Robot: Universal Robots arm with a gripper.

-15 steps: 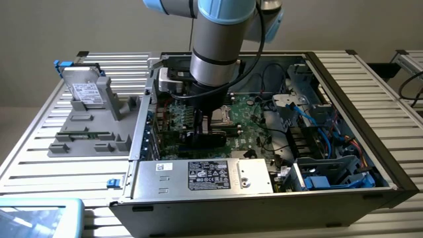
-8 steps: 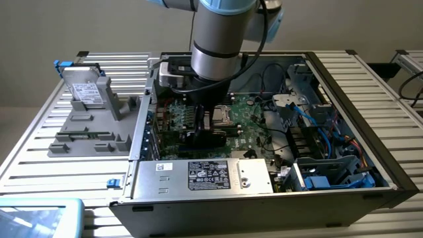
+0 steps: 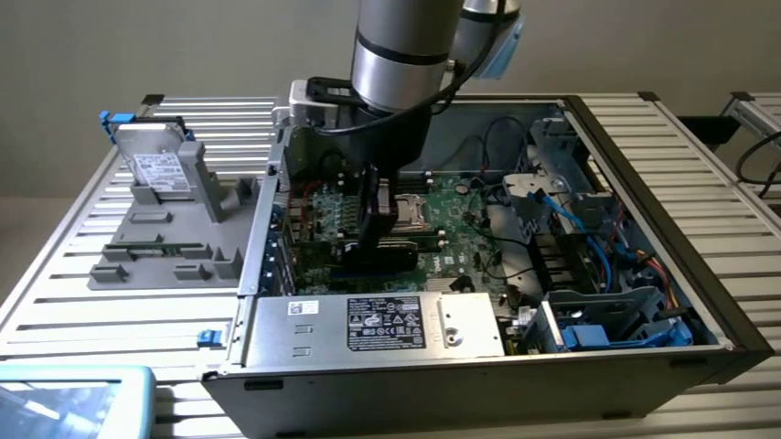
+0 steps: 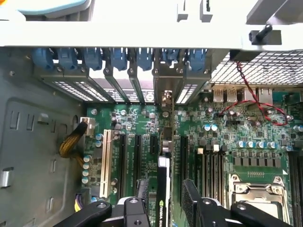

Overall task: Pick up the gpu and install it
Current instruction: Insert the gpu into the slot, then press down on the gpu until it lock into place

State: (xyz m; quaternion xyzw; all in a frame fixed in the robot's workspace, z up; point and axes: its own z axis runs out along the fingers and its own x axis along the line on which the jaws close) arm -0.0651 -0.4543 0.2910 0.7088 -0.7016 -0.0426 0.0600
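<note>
GPU [image 4: 163, 189], thin black-faced card, edge-on, upright

An open computer case [image 3: 635, 265] lies on a slatted metal bench [image 3: 720, 174]. The robot arm [image 3: 409, 46] reaches down into the case over the green motherboard [image 3: 458, 215]. Its pincer [image 3: 372, 242] hangs low above the board's expansion slots toward the exterior view's left, with the gpu [image 3: 388, 224] standing on edge between its fingers, a dark, thin card set upright. A silver power supply [image 3: 379, 325] with a black label lies along the near wall of the case. Blue cables [image 3: 573, 215] run through the case on the exterior view's right. Outside the case, on the exterior view's left, a grey holder [image 3: 171, 242] carries a silver drive [image 3: 159, 169] with a white label.
</note>
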